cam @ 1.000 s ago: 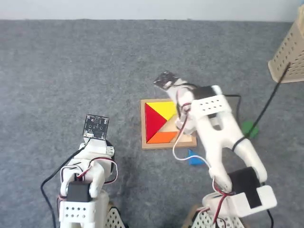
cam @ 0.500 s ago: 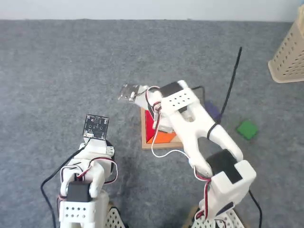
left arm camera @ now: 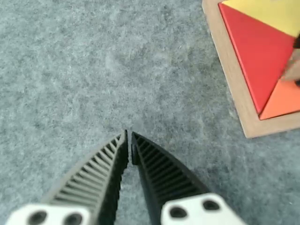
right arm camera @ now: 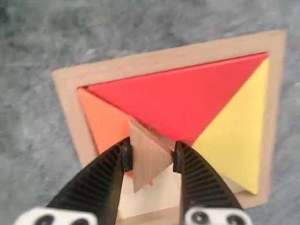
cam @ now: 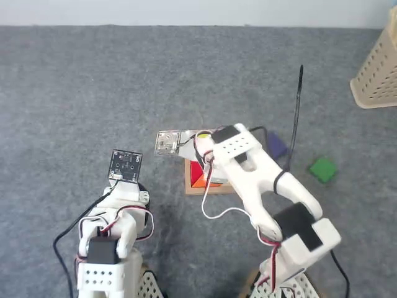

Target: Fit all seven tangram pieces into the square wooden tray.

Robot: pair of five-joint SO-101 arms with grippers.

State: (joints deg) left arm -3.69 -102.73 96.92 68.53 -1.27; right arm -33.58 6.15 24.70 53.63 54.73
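In the high view, the square wooden tray [cam: 191, 187] is seen at the middle of the grey table [cam: 93, 81], largely covered by the right arm [cam: 248, 167]. A purple piece [cam: 276, 146] and a green piece [cam: 323, 169] lie on the table to the right of the tray, and a perforated basket [cam: 378, 68] stands at the far edge.

In the left wrist view, the left gripper [left arm camera: 129, 135] is seen closed and empty over bare table, near a tray corner with the red triangle [left arm camera: 262, 61].

In the right wrist view, a brown triangle [right arm camera: 145, 164] is clamped in the right gripper [right arm camera: 150, 157] over the tray's bare floor, beside the orange piece [right arm camera: 105, 126], the red triangle and the yellow triangle [right arm camera: 234, 136].
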